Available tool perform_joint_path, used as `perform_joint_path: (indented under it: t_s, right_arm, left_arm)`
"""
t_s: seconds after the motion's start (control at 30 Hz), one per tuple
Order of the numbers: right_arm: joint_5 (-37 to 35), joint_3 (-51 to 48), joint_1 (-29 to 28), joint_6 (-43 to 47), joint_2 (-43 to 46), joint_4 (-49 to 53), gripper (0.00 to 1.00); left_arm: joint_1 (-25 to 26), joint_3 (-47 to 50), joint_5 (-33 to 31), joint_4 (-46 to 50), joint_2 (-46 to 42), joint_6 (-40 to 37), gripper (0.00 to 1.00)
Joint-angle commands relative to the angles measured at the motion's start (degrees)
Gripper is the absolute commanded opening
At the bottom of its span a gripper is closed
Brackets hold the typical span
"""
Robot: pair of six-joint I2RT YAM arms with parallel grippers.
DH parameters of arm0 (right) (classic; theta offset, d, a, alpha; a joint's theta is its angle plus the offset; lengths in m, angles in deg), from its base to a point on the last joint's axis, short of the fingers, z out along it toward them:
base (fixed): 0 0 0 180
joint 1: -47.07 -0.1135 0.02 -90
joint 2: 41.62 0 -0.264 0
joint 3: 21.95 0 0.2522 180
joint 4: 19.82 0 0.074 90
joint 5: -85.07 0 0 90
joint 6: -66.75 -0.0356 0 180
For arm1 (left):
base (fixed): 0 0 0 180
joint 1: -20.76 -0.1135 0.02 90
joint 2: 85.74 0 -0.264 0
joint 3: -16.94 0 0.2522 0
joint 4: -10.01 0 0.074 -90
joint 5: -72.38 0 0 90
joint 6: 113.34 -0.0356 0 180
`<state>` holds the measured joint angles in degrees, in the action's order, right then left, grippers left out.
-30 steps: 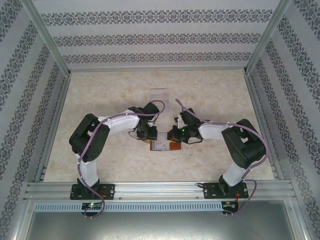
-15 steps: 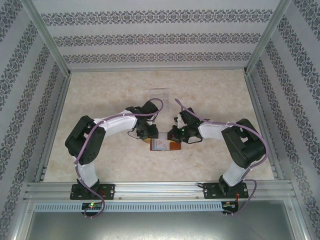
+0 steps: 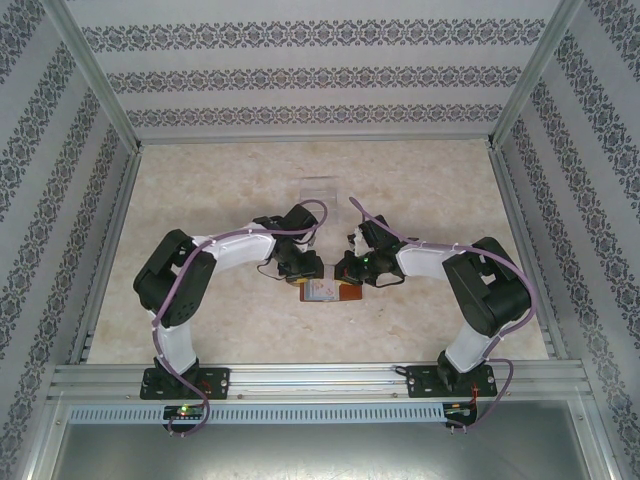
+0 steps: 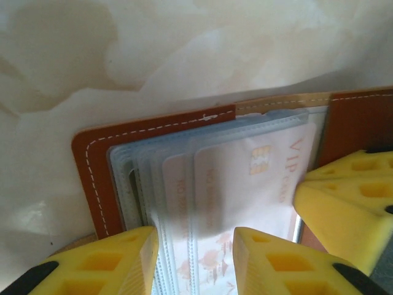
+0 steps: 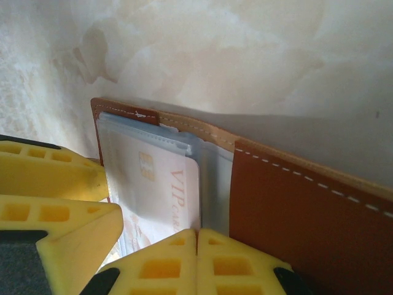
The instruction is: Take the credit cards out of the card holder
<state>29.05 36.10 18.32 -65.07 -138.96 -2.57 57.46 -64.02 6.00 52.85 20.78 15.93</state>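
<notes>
Card holder (image 3: 346, 293) lies open mid-table (image 3: 200, 200), credit cards (image 4: 245, 184) tucked in its pockets. I see my left gripper (image 4: 195, 252) parted, fingers over the card stack. My right gripper (image 5: 196, 258) is pinched closed at the holder's fold.

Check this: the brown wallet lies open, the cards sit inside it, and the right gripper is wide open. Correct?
No. The right gripper is shut, with its fingertips together, as the right wrist view shows. The wallet does lie open with the cards inside it.
</notes>
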Motion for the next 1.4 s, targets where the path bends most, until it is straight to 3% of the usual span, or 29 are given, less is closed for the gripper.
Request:
perform_joint_path:
  t_s: [0.0,0.67,1.37]
  right_arm:
    - [-1.1,0.5,-0.8,0.7,-0.8,2.5,0.07]
    - [-3.6,1.0,-0.8,1.0,0.5,5.4,0.06]
    - [-6.8,-0.1,-0.1,1.0,3.9,7.6,0.06]
  left_arm:
    - [0.5,0.8,-2.7,2.0,2.0,-0.9,0.38]
    - [0.5,-2.4,-12.7,13.4,5.3,-5.3,0.36]
    - [0.5,-2.9,-12.6,14.5,6.4,-5.6,0.33]
